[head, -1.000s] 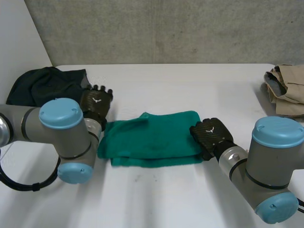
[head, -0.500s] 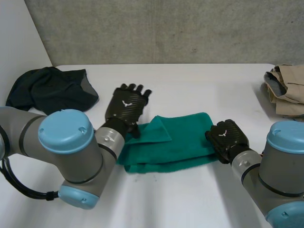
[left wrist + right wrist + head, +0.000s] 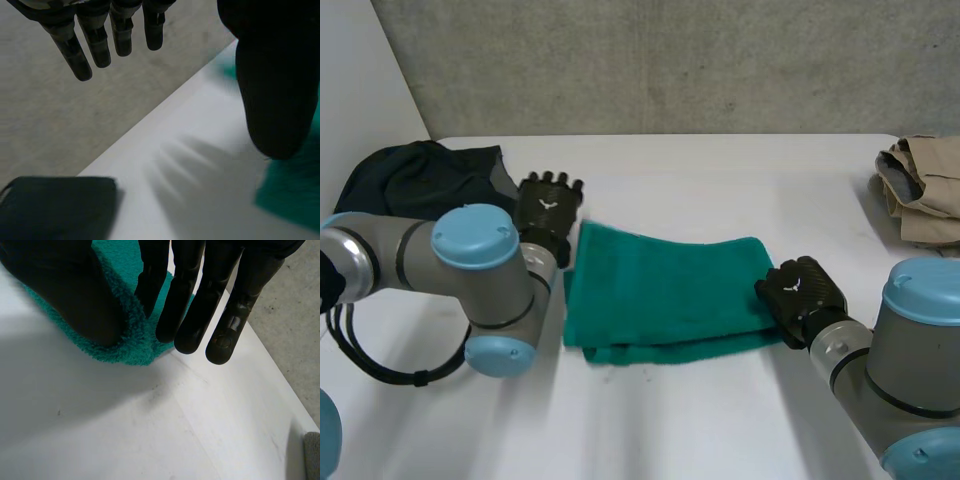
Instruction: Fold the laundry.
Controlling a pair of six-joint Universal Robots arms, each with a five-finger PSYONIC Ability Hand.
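Pinching green towel (image 3: pixel 665 290), right hand (image 3: pixel 803 295)

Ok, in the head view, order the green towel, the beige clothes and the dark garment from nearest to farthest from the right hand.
1. green towel: its right end is pinched in the right hand.
2. beige clothes: piled at the far right, farther back.
3. dark garment: at the far left, beyond the left hand.

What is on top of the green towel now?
Only the right hand, pinching the right edge of the green towel, thumb on top. Whatever lies under the towel is covered.
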